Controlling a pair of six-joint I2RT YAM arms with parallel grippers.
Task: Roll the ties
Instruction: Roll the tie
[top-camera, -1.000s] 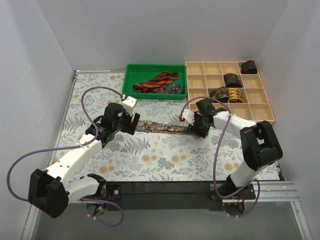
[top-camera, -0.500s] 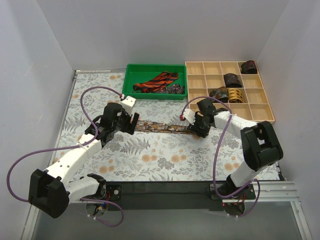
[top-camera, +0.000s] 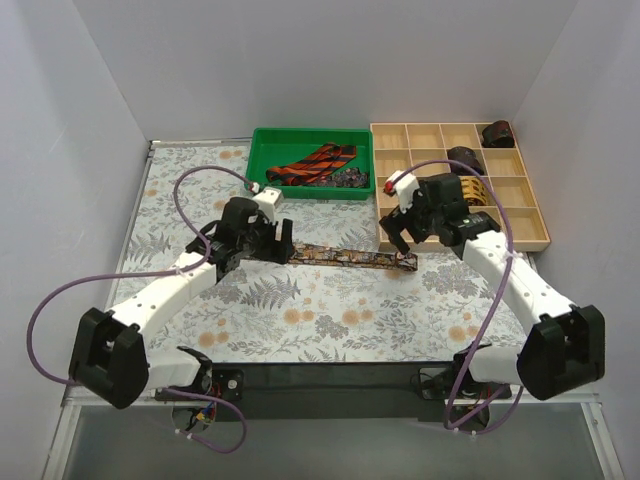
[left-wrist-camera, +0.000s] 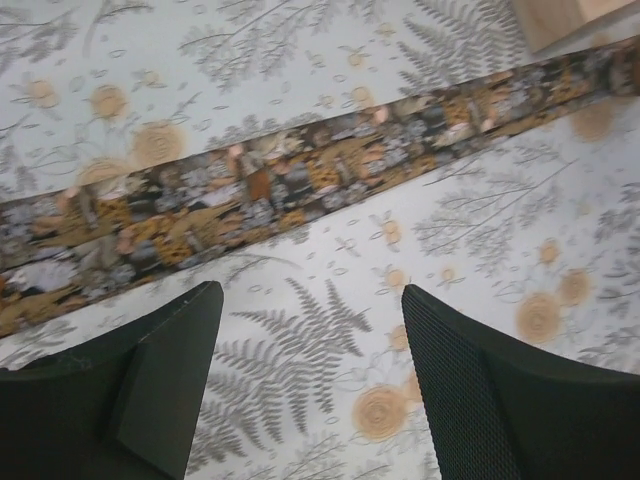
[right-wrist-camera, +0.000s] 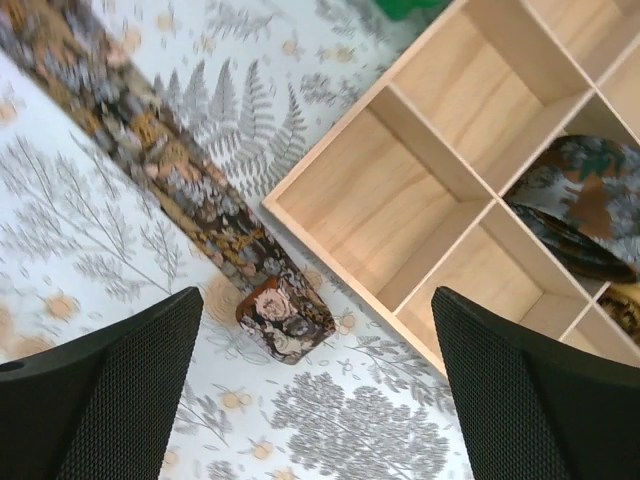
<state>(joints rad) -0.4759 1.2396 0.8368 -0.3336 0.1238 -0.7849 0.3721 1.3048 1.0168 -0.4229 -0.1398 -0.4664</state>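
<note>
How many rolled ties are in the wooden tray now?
4 rolled ties: one in the tray's back right corner, one in the second row, a dark one under the right arm, seen from its wrist, a gold one beside it. The arm may hide others.

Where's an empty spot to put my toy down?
Bare floral cloth lies between the tie and the near edge, and left of the green bin. It's crowded at the tie's ends, by the left gripper and right gripper.
</note>
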